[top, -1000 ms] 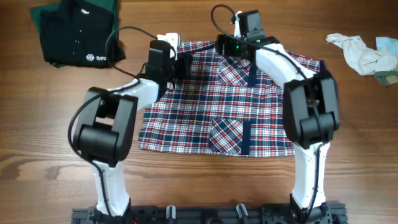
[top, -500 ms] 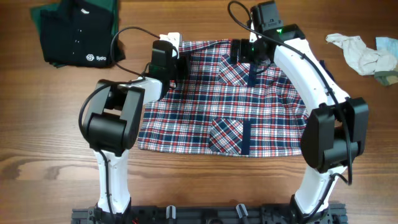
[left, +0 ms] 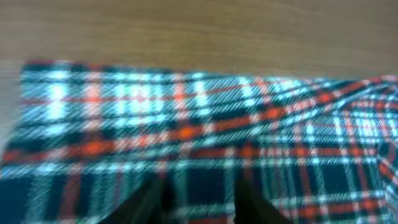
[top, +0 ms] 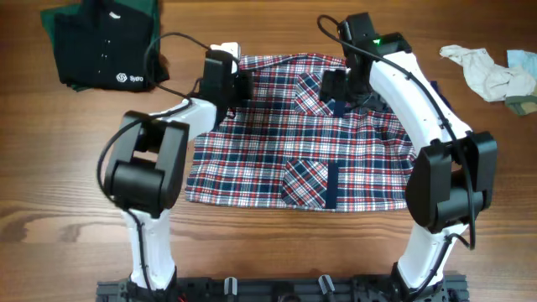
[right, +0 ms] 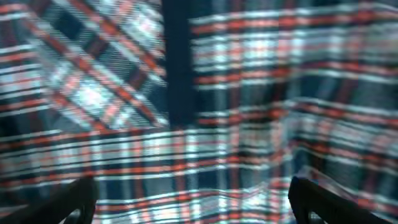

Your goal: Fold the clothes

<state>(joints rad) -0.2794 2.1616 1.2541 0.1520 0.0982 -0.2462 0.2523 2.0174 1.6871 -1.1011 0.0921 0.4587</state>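
The plaid shirt [top: 319,143] lies spread flat on the wooden table [top: 50,168], with one patch pocket [top: 306,180] and its navy trim near the front. My left gripper [top: 242,85] sits low at the shirt's back left edge. In the left wrist view its fingers [left: 146,208] stand a little apart over the plaid [left: 186,112], gripper [left: 200,206] open with nothing pinched. My right gripper [top: 334,84] hovers over the back middle of the shirt. It is wide open [right: 196,205] above the plaid [right: 249,93] and a navy strip [right: 175,62].
A folded black garment with a white logo [top: 105,50] lies at the back left corner. A crumpled off-white and pale green cloth [top: 487,71] lies at the back right. Bare wood runs along the front and both sides of the shirt.
My right gripper has shifted right and a little toward the front over the shirt, staying wide open. The left gripper has stayed at the back left edge; its fingers narrowed a little.
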